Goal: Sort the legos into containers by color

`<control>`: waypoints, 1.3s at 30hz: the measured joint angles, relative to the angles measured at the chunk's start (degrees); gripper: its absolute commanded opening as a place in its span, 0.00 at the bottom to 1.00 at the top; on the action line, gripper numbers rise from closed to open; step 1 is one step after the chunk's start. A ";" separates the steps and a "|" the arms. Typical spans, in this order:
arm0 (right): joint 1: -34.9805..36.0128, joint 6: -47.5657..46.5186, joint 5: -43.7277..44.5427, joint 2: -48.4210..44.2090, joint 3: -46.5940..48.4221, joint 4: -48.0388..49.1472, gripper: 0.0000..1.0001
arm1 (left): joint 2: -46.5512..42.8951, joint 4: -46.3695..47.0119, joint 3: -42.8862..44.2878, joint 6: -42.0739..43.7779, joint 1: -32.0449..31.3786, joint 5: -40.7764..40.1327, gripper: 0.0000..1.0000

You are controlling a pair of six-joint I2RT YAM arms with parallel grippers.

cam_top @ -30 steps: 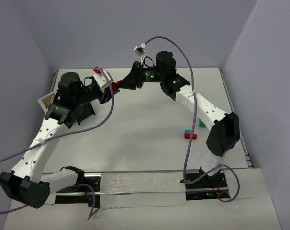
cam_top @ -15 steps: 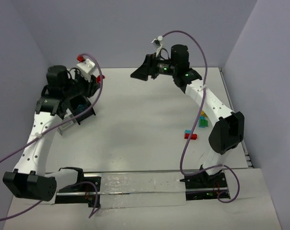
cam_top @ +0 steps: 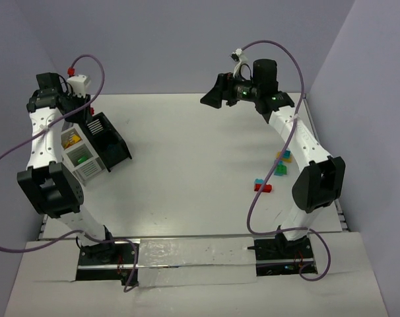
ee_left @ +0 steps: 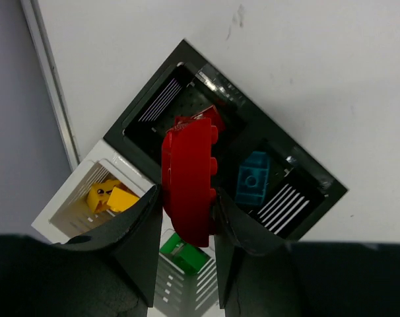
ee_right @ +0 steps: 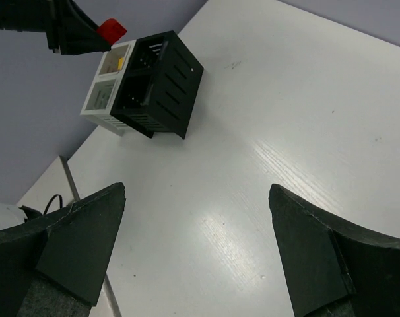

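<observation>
My left gripper [ee_left: 187, 198] is shut on a red lego [ee_left: 190, 173] and hangs over the containers [ee_left: 157, 109], above the seam between the black bins and the white ones. A teal lego [ee_left: 253, 185] lies in a black bin. A yellow lego [ee_left: 111, 196] and a green lego [ee_left: 183, 254] lie in white bins. In the top view the left gripper [cam_top: 81, 109] is at the far left over the containers [cam_top: 98, 148]. My right gripper [cam_top: 213, 99] hovers open and empty at the far centre, its jaws [ee_right: 197, 218] spread wide over bare table.
Loose legos lie on the right side of the table: a yellow, cyan and teal group [cam_top: 281, 160] and a teal and red pair [cam_top: 262, 185]. A metal rail [ee_left: 51, 79] runs along the table's left edge behind the containers. Purple cables loop from both arms.
The two grippers met at the far centre a second ago. The right gripper opened and drew back to the right. The left arm swung left with the red lego to above the containers.
</observation>
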 measured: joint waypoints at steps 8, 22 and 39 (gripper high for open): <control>-0.51 -1.57 0.73 -2.29 -2.44 -0.69 0.97 | 5.58 -3.54 4.93 3.99 0.26 -3.73 0.11; -1.73 -2.38 1.02 -3.28 -4.41 -1.43 0.97 | 14.95 -9.28 12.94 7.37 0.28 -3.85 0.27; -2.44 -4.81 3.41 -4.90 -6.49 -3.59 0.98 | 18.77 -10.58 23.83 7.80 0.15 -3.63 0.73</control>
